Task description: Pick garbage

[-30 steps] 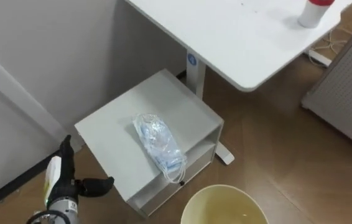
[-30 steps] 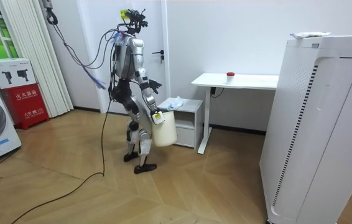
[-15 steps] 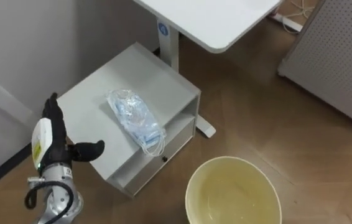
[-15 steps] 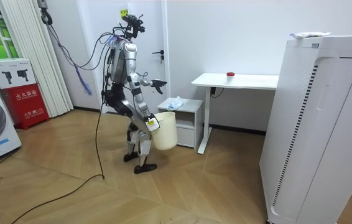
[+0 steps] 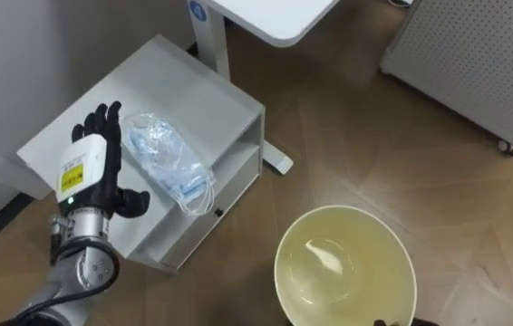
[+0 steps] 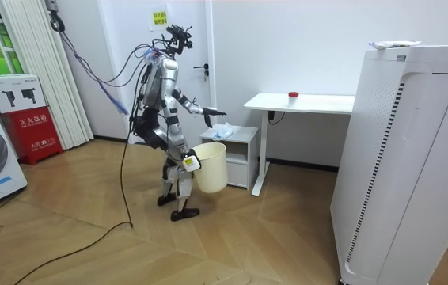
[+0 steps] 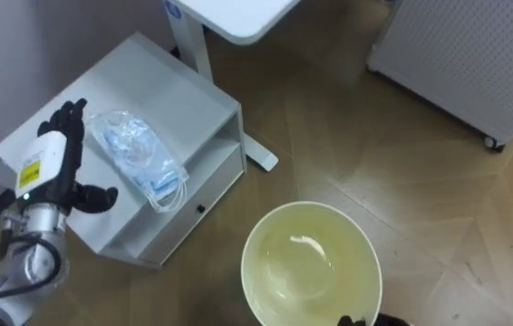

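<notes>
**A:** Start closest in. What is under the camera?

**B:** The cream bucket (image 5: pixel 279 264), mouth up and low in front of the robot. The right robot hand (image 6: pixel 190 164) is at its rim in the room view, but I cannot tell how its fingers sit there.

**A:** And the other one?

**B:** The left robot hand (image 5: pixel 93 167) is raised over the small white cabinet (image 5: pixel 198 91). Its fingers are straight and spread with the thumb out to the side, and it holds nothing. It is just beside the garbage (image 5: pixel 161 156); I cannot tell whether they touch.

**A:** How would that handle?

**B:** My guess is light, soft and crinkly. It looks like a clear plastic pack of pale-blue face masks, so it should crush readily and may slide in the fingers. I would close around the bulging middle. The thin loops hanging over the cabinet's front edge could slip or snag.

**A:** What does it look like?

**B:** It is long and rumpled, with glossy film over blue folds. It lies slantwise on the cabinet top, its near end at the front edge above the open shelf.

**A:** And beyond it?

**B:** A corner of the white desk (image 5: pixel 270 14), with its leg coming down just behind the cabinet.
</notes>
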### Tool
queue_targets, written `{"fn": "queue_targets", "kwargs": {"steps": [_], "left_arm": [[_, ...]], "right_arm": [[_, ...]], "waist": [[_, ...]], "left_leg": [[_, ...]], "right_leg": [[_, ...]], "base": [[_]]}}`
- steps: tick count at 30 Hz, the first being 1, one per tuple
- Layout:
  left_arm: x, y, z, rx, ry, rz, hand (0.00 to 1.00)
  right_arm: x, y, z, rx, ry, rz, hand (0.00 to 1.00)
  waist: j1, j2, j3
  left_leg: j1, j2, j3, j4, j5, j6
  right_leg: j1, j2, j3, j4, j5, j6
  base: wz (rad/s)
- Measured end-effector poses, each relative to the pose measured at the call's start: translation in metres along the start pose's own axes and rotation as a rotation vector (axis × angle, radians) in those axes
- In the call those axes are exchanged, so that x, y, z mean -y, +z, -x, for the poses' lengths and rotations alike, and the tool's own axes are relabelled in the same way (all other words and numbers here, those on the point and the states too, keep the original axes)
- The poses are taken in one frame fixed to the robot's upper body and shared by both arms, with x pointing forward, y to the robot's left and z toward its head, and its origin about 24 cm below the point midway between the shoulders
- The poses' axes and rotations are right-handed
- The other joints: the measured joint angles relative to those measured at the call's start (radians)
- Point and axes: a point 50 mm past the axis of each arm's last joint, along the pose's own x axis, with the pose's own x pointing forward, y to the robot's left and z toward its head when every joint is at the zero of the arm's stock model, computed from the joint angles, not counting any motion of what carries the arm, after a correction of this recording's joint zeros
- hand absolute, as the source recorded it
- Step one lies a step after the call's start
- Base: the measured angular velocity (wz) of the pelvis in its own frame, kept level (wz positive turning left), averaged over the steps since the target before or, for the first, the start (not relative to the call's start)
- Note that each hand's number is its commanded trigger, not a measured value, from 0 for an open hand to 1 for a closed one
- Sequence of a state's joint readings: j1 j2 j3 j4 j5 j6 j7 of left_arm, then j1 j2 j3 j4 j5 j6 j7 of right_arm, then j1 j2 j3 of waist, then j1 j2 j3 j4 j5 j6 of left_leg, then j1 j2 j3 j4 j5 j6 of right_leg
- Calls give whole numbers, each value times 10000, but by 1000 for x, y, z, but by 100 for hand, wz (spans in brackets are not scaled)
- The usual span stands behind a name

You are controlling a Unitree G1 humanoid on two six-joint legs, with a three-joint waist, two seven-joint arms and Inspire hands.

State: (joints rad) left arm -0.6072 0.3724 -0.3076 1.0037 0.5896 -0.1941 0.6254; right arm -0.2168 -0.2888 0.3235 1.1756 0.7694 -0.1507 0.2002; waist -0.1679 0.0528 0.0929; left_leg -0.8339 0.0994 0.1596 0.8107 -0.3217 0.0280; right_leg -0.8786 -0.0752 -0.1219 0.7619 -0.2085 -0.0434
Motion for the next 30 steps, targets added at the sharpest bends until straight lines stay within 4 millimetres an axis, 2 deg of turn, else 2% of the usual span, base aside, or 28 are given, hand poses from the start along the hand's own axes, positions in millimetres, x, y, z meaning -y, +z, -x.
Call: {"fn": "queue_targets", "kwargs": {"steps": [7,13,19,26,30], "left_arm": [[-2,0,-6,-13,-103,-759,0],[4,-5,-2,-148,-547,-1082,0],[11,-4,1,65,-1156,-1384,0],[18,-14,7,-323,-2164,-2081,0],[19,-12,3,-251,-2539,-2335,0]], "right_arm": [[-12,7,-1,281,771,-62,100],[-18,10,-1,443,1148,-32,100],[-18,12,-1,565,1302,-63,100],[-21,13,1,685,1762,-217,100],[-23,15,1,756,1858,-193,100]], "waist": [[-222,-27,13],[-468,-37,18],[-489,-42,20],[-745,-43,19],[-754,-43,19]], "left_leg": [[-651,297,-99,667,-296,-3],[-864,294,-79,832,-350,56],[-1026,285,-55,875,-369,82],[-1294,278,-41,939,-389,90],[-1307,276,-41,944,-390,93]], "right_leg": [[-469,176,-83,287,-82,-55],[-675,165,-34,416,-109,-17],[-866,130,-23,477,-122,1],[-1137,73,-18,560,-150,-10],[-1151,72,-16,561,-149,-9]], "base": [[-5],[-1],[0],[0],[0]]}}
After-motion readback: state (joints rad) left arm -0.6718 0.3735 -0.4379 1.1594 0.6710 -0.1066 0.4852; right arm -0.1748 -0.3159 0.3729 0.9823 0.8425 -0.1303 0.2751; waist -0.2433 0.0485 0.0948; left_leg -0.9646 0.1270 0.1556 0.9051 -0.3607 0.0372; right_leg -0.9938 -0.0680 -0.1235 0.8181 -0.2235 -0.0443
